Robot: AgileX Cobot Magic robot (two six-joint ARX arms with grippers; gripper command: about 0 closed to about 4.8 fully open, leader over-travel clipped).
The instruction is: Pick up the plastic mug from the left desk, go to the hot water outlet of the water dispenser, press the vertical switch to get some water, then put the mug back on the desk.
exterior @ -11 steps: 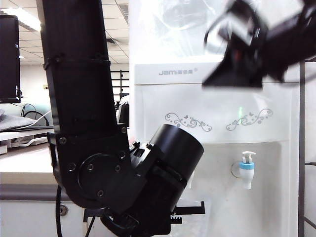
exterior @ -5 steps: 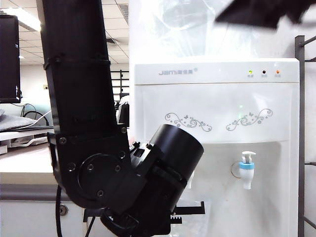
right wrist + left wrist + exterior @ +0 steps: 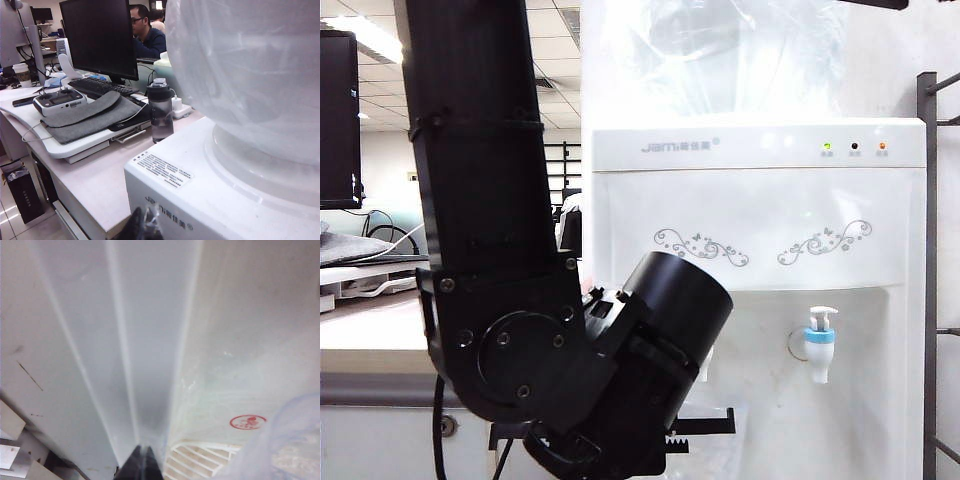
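In the left wrist view my left gripper (image 3: 143, 462) is shut inside the white recess of the water dispenser (image 3: 760, 200), above the drip grille (image 3: 200, 460). The plastic mug (image 3: 295, 440) shows as a clear, blurred body right beside the tips, seemingly held by its thin handle. The exterior view puts this gripper (image 3: 715, 428) low in front of the dispenser. The left arm hides the hot water outlet and its vertical switch. My right gripper (image 3: 145, 225) hangs high above the dispenser's top (image 3: 200, 170); its tips are together with a small clear glint between them. The left desk (image 3: 90, 175) lies beside the dispenser.
The blue-collared tap (image 3: 820, 345) is in plain view. A big clear bottle (image 3: 250, 65) tops the dispenser. On the desk stand a dark bottle (image 3: 161, 112), a monitor (image 3: 100, 40), a keyboard and a grey pad. A person sits behind the monitor. A dark metal frame (image 3: 930, 280) stands at the right.
The right arm has risen from in front of the dispenser's upper panel until only a sliver shows at the exterior view's top edge. The left arm has not moved.
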